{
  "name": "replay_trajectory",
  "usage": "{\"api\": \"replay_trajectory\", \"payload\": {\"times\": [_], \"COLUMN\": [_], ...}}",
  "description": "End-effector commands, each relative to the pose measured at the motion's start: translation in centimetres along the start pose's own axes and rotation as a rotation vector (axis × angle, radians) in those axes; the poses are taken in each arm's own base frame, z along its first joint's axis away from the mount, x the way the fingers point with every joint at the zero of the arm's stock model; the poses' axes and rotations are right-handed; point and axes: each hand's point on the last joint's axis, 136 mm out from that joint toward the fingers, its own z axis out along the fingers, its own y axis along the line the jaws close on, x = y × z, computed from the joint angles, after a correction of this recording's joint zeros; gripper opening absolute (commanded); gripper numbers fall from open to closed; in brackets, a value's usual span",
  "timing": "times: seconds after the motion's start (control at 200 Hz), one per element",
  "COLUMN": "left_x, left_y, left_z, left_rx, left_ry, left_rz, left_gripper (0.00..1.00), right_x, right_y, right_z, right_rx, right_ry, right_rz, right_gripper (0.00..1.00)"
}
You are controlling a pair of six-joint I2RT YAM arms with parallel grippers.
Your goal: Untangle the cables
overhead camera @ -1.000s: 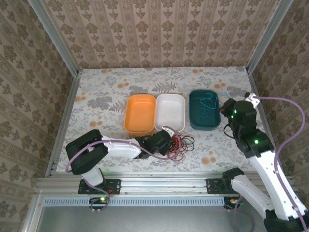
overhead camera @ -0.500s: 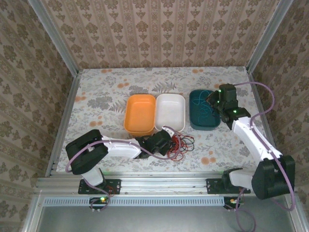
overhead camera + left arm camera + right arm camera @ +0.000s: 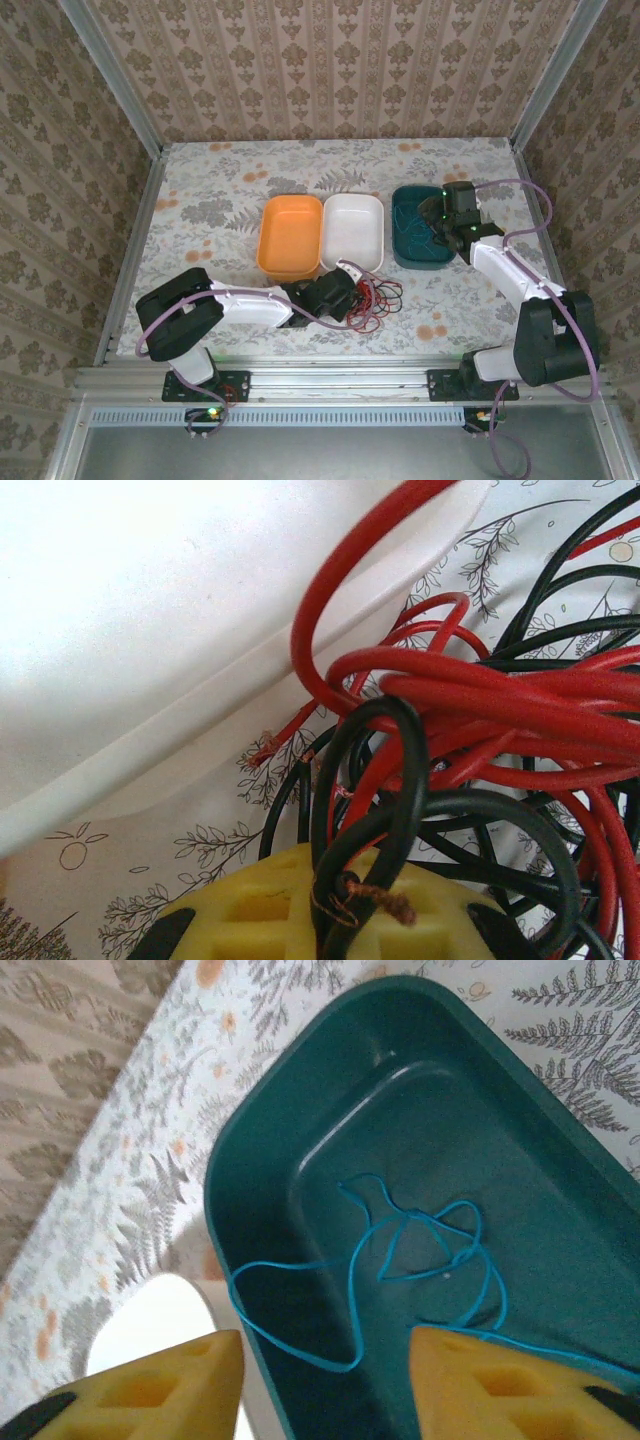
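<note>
Cables (image 3: 372, 298), red and black, are lying in a knot on the table (image 3: 200, 210) just in front of the white tray (image 3: 352, 232). In the top view the left gripper (image 3: 338, 296) is covering the knot's left part, so the crossings there are hard to make out. In the left wrist view the cables (image 3: 480, 710) are running off the right and bottom edges; the white tray (image 3: 150, 630) is blurring out at the upper left; a bare copper end is showing on one black strand. The left gripper (image 3: 335, 885) is appearing as one yellow mass cut off by the bottom edge, its fingers pressing together on a black loop passing down between them; red loops are arching just above, one crossing in front of the tray's rim. The orange tray (image 3: 290, 237) is sitting right beside the white one; open table is lying to the right of the knot and along the near edge. The blue cable (image 3: 422, 212) is lying loose inside the teal tray (image 3: 420, 264), with the right gripper (image 3: 437, 222) hovering over it. In the right wrist view the right gripper (image 3: 325, 1380) is holding its fingers wide apart, gripping nothing; the blue cable (image 3: 400, 1250) is lying on the tray floor beyond the gap, one bend resting against the teal tray's (image 3: 225, 1190) left wall, its right end passing above the right fingertip and out of the picture at the right edge.
</note>
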Motion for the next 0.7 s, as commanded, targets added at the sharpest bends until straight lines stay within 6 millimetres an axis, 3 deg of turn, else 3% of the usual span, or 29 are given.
{"api": "replay_trajectory", "payload": {"times": [0.0, 0.095, 0.235, 0.385, 0.695], "left_x": [-0.8, -0.9, -1.0, -1.0, -1.0], "left_y": [-0.3, -0.4, -0.5, -0.7, -0.8], "left_z": [-0.6, -0.8, -1.1, -1.2, -1.1], "left_rx": [0.013, 0.023, 0.035, 0.05, 0.052], "left_ry": [-0.035, -0.052, -0.064, -0.065, -0.06], "left_rz": [0.014, 0.01, 0.006, 0.011, 0.016], "left_gripper": [0.0, 0.0, 0.0, 0.0, 0.0], "right_x": [0.9, 3.6, 10.1, 15.4, 18.2], "right_y": [0.4, 1.2, 2.6, 1.6, -0.7], "right_z": [-2.4, -4.0, -6.5, -7.7, -6.3], "right_rx": [-0.003, -0.079, -0.232, -0.271, -0.187], "right_ry": [0.046, 0.121, 0.31, 0.462, 0.549], "right_rz": [-0.135, -0.268, -0.486, -0.628, -0.779], "right_gripper": [0.51, 0.52, 0.52, 0.55, 0.57]}}
